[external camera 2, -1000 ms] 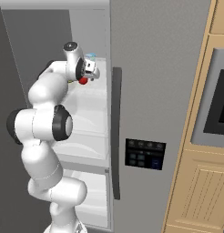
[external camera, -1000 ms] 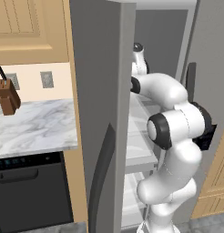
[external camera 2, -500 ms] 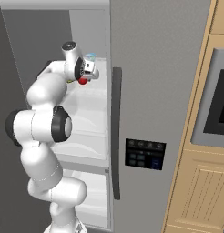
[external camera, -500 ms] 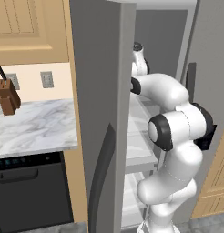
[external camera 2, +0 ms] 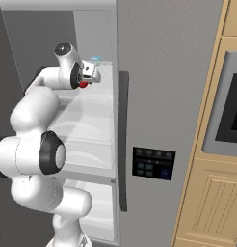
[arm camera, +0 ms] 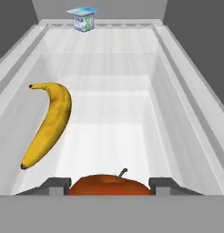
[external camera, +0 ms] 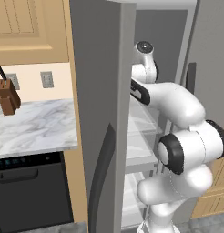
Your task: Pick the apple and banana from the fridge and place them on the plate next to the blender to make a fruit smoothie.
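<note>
Your tool (arm camera: 109, 185) is clamped on the apple (arm camera: 109, 186) at the bottom of the frame. Lift it gently, clear of the banana (arm camera: 48, 123) at left.

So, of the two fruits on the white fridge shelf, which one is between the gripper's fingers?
The round red apple, with its short stem, sits between the two dark fingertips. The curved yellow banana lies apart, further along the shelf.

We note our gripper (arm camera: 112, 185) has closed from wide open onto the apple (arm camera: 109, 185) inside the fridge (external camera 2: 159, 87).
</note>
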### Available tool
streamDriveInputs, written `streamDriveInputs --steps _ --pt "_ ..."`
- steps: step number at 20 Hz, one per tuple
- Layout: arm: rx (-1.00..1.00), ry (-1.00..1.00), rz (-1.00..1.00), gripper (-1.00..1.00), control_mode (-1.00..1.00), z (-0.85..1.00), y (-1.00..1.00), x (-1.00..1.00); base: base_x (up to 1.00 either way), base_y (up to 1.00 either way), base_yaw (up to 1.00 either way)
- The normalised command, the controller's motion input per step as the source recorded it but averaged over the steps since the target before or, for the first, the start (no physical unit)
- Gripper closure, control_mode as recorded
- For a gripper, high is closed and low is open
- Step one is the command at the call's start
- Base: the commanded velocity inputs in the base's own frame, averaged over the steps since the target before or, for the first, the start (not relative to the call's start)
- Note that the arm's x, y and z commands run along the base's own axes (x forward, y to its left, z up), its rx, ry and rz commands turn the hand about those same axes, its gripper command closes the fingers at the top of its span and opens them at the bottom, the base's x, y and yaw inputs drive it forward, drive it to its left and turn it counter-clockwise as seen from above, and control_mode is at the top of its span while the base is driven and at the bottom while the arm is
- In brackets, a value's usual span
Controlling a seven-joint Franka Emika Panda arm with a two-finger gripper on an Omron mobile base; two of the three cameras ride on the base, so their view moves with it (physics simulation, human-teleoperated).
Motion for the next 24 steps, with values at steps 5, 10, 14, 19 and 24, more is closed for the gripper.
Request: streamDriveInputs --steps 5,10,14,19,24 --pt "0.03 -0.34 0.00 1.00 -1.00 0.49 -0.15 -1.00 0.00 0.00 0.00" --pt "0.02 -0.14 0.00 1.00 -1.00 0.63 -0.13 -1.00 0.00 0.00 0.00" --pt "0.00 0.02 0.00 1.00 -1.00 0.26 -0.10 -1.00 0.00 0.00 0.00" --pt "0.00 0.20 0.00 1.00 -1.00 0.00 0.00 -1.00 0.00 0.00 0.00" --pt "0.00 0.33 0.00 1.00 -1.00 -0.38 -0.01 -1.00 0.00 0.00 0.00"
